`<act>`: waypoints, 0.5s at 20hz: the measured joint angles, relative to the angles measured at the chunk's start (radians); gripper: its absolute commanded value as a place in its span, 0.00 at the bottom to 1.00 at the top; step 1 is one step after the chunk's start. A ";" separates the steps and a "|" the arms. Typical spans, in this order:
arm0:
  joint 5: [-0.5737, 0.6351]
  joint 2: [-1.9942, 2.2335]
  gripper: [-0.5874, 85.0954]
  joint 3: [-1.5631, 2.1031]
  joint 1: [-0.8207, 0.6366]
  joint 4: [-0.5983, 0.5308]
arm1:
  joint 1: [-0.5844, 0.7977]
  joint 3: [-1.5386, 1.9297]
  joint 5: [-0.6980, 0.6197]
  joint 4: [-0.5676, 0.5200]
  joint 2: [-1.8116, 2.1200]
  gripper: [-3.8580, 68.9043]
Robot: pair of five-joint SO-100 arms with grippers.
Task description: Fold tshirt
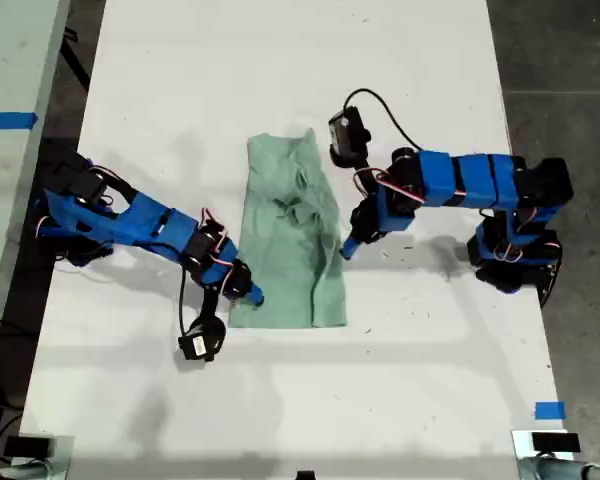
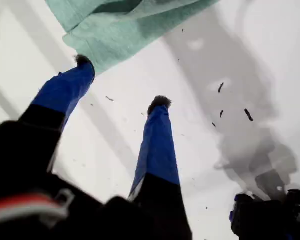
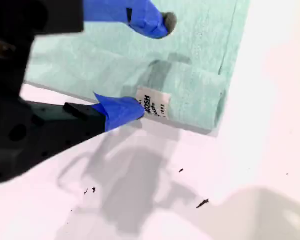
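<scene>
Tshirt (image 1: 288, 235) runs off frame edge in both wrist views; only a corner shows in first wrist view (image 2: 121, 26). Small white label (image 3: 154, 106) on hem in second wrist view: print partly readable, 'KOSH' in bold letters. Dark specks (image 2: 248, 114) on table (image 1: 420, 400): too small to identify. Second gripper (image 3: 140, 70) body blurred, cropped by frame. Blue tape (image 1: 548, 410) wholly in view near table edge at exterior view's right.

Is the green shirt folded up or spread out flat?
Folded. The tshirt lies as a narrow strip with no sleeves sticking out, and the second wrist view shows doubled layers at its edge.
</scene>
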 measured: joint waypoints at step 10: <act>-0.057 -0.075 0.01 0.000 0.000 -0.012 | 0.002 0.186 0.043 -0.063 0.110 0.41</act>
